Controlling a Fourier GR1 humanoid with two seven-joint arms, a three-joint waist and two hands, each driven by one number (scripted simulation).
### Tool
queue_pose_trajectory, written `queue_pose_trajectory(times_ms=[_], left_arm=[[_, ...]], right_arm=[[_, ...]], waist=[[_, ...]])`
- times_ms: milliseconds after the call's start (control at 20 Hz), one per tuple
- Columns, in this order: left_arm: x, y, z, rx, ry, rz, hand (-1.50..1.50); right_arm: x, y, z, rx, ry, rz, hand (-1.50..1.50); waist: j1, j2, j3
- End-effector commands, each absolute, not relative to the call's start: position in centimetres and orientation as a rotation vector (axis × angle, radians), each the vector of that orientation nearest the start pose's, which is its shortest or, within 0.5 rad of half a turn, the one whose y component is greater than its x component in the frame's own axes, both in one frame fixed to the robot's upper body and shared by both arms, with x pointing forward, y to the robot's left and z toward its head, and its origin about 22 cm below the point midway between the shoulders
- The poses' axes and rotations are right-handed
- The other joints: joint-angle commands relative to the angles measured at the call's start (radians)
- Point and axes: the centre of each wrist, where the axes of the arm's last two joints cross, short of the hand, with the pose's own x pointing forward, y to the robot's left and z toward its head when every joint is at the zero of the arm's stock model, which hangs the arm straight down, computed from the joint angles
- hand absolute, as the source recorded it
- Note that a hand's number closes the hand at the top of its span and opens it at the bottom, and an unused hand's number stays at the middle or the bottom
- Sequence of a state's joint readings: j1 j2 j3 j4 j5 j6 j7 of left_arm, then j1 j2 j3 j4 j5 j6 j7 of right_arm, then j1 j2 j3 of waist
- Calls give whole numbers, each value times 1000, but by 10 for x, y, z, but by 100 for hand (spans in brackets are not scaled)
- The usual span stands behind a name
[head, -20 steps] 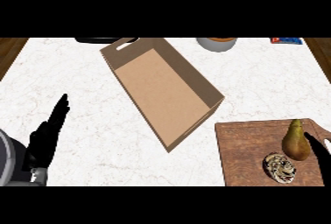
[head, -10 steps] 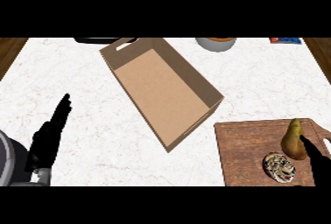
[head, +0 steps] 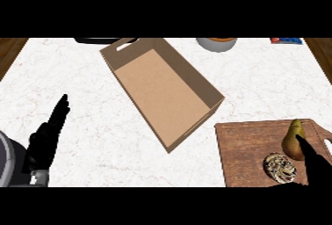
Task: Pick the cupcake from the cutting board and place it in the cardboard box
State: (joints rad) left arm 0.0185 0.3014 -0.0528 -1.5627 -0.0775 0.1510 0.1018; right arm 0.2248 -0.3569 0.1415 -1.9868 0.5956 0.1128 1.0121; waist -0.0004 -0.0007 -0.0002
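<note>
- Your right hand [head: 316, 169] has slid further over the cutting board [head: 246, 149], fingers straight and pressed together, nothing held.
- You now have the cupcake [head: 280, 168] just beside them, on the board by the pear [head: 294, 138], so closing comes next.
- Your left hand [head: 45, 136] rests, fingers straight.

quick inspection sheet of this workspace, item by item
surface: white marbled counter
job's things: cupcake on the cutting board; cardboard box open, nothing inside, left of the board
clutter: pear on the board behind the cupcake; bowl, blue packet and dark object at the far edge
hands: left hand open, resting at the view's left; right hand open, fingers straight, over the board right of the cupcake, holding nothing
cables: nothing seen
surroundings: wood-coloured strips past the counter's far corners
</note>
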Motion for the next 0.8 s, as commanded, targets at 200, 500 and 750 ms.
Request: queue_pose_trajectory(times_ms=[200, 500, 750], left_arm=[[236, 292, -4, 394, -1461, -204, 0], [242, 287, 19, 373, -1436, -191, 0], [242, 285, 1, 383, -1436, -192, 0]], right_arm=[[183, -269, 71, -846, -635, 452, -150], [179, -273, 32, -825, -619, 467, -150], [188, -282, 36, -793, -625, 455, 150]], waist=[[-2, 0, 0], [-1, 0, 0], [-2, 0, 0]])
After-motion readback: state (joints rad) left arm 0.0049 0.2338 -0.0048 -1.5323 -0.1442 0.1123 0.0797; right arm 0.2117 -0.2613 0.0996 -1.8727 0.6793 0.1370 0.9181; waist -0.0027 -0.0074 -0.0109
